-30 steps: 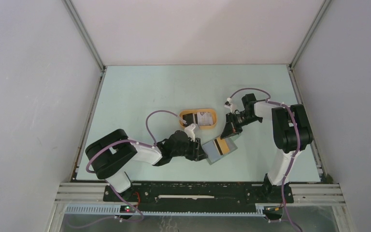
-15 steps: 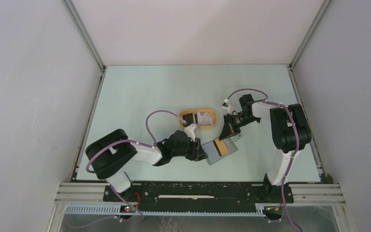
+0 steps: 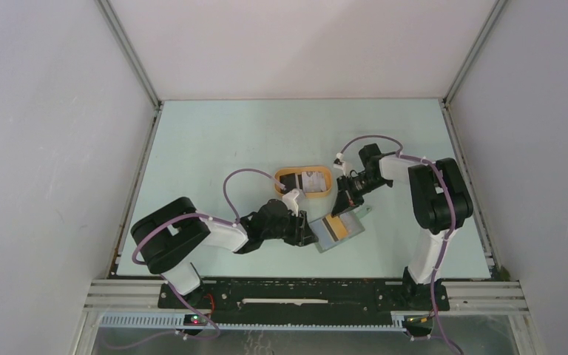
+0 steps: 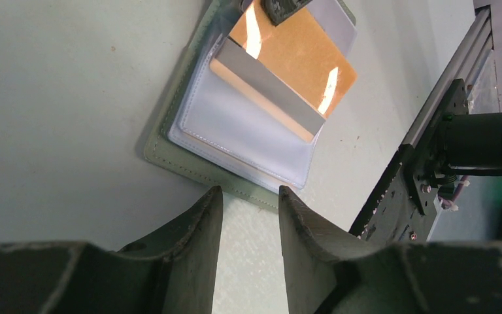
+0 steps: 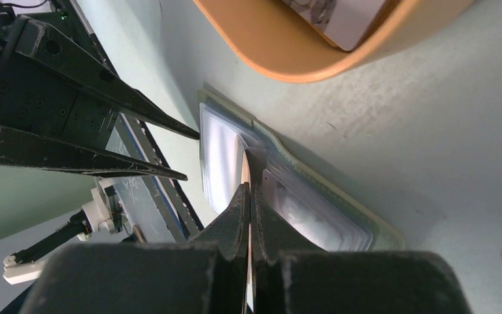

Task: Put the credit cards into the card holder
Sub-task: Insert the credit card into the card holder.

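Note:
The grey-green card holder lies open on the table, its clear sleeves up. My right gripper is shut on a tan card with a grey stripe and holds it on edge, partly slid into a sleeve. In the right wrist view the card shows as a thin line between my shut fingers, over the holder. My left gripper is open, its tips at the holder's near edge; it also shows in the top view. A black card and a whitish card lie in the tray.
An orange oval tray stands just behind the card holder; its rim is close above my right fingers. The metal frame rail runs along the near table edge. The walls stand well away on both sides.
My right gripper has moved slightly left, still holding the tan card partly in a sleeve. The left arm has not moved.

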You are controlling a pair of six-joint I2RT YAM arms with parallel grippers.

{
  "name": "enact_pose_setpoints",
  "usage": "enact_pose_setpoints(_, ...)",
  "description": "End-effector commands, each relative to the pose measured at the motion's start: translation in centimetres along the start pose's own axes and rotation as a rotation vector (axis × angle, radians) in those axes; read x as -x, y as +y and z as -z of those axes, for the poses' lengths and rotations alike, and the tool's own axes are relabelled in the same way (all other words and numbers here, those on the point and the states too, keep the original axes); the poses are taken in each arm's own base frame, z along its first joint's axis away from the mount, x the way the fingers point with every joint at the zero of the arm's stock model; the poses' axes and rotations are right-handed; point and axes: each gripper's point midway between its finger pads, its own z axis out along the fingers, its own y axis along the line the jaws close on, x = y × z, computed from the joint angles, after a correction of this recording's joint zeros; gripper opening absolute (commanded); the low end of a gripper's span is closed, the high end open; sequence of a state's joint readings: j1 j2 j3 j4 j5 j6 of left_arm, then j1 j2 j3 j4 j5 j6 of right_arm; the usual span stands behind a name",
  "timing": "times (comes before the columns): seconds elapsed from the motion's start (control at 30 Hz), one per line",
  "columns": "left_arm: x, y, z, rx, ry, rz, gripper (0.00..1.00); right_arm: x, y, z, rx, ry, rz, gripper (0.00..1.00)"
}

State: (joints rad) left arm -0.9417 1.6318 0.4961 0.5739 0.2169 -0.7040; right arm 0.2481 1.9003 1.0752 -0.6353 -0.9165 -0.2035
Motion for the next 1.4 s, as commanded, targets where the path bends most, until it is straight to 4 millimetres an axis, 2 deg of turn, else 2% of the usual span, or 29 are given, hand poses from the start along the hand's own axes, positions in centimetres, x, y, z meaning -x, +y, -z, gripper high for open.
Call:
enact_pose_setpoints(0.0,0.0,0.3,-0.5,0.017,0.022,0.004,0.43,-0.3,0.7,-0.9,-0.007,0.045,0.028,0.03)
enact_pose_setpoints(0.27,0.0,0.4,-0.4,0.018,0.021,0.007,0.42,-0.2,0.7,-0.1,-0.058,0.049,0.080,0.23)
enact_pose_setpoints(0.57,0.0,0.3,-0.4,0.016,0.022,0.009,0.42,-0.1,0.8,0.7,-0.111,0.056,0.138,0.34)
enact_pose_setpoints(0.83,-0.1,0.4,-0.4,0.014,0.026,0.010,0.42,-0.1,0.8,1.6,-0.172,0.055,0.205,0.37)
enact_pose_setpoints(1.13,-0.1,0.4,-0.3,0.015,0.022,0.013,0.42,-0.1,0.6,1.7,-0.181,0.058,0.220,0.39)
enact_pose_setpoints(1.37,-0.1,0.4,-0.2,0.014,0.020,0.014,0.42,0.4,0.7,2.7,-0.172,0.024,0.229,0.40)
